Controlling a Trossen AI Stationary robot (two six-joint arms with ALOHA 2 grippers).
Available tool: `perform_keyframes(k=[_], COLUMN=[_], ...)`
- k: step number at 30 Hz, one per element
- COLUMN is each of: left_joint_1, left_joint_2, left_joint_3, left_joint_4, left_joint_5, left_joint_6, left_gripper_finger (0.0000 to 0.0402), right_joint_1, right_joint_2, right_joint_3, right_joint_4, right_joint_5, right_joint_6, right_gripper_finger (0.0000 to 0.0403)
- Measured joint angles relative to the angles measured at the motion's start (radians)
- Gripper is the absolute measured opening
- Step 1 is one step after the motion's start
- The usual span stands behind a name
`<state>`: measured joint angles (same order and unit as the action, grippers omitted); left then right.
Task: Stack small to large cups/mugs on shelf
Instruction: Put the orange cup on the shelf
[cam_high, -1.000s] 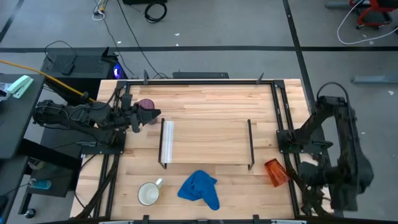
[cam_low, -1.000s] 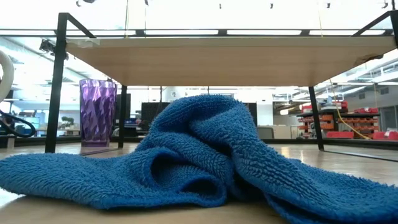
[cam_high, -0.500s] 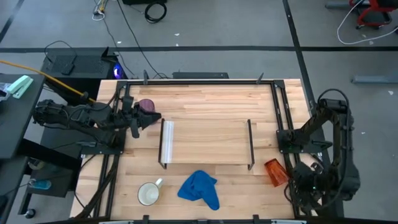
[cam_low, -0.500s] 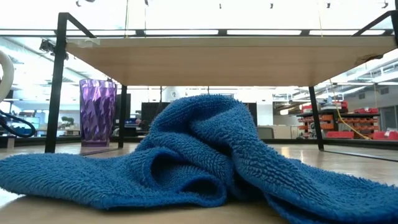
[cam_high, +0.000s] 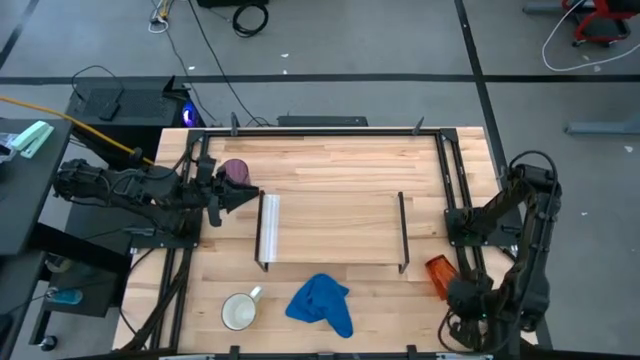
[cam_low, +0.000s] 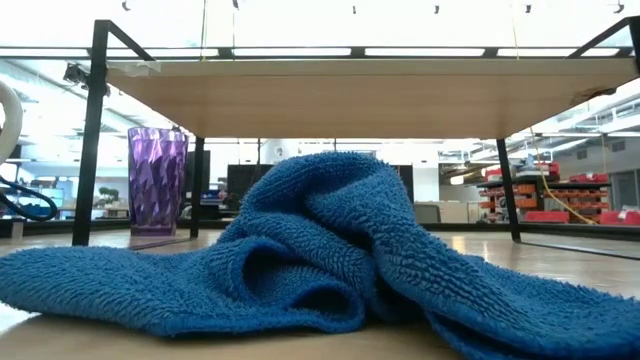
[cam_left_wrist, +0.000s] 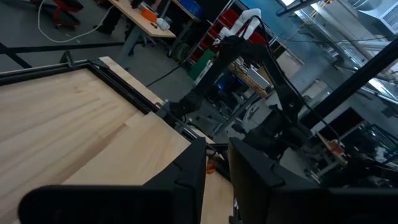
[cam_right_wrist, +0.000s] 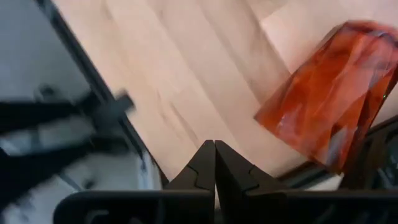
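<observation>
Right wrist view shows right claw (cam_right_wrist: 214, 163) pinched beside orange cup (cam_right_wrist: 329, 109).

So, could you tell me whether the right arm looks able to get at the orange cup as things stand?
Probably yes: the orange cup lies on its side at the table's right edge, right beside the right gripper, with only bare tabletop between them. Its fingers are shut, so they would need opening.

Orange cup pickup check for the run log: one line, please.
orange cup: lying on table, ungrasped | right gripper: shut, beside it | left gripper: near purple cup
</observation>
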<state>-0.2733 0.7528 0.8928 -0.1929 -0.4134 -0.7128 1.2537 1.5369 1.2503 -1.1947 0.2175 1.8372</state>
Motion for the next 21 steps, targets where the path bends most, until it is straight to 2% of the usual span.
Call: perform_keyframes(k=[5, 13, 21], left_joint_1=[0.0, 0.0, 0.0], left_joint_2=[0.0, 0.0, 0.0], left_joint_3=[0.0, 0.0, 0.0], left_joint_4=[0.0, 0.0, -0.001], left_joint_5=[0.0, 0.0, 0.0], left_joint_6=[-0.008, -0.008, 0.016], left_gripper_finger=[0.0079, 0.0075, 0.008], right_joint_1=[0.0, 0.013, 0.037], right_joint_2=[0.052, 0.086, 0.087], right_joint_3=[0.0, -0.001, -0.012], right_joint_4=[-0.015, -0.042, -0.053], right_joint_5=[-0.106, -0.106, -0.055], right_joint_6=[-0.19, -0.274, -0.276], right_gripper_finger=[0.0014, 0.0023, 0.0075])
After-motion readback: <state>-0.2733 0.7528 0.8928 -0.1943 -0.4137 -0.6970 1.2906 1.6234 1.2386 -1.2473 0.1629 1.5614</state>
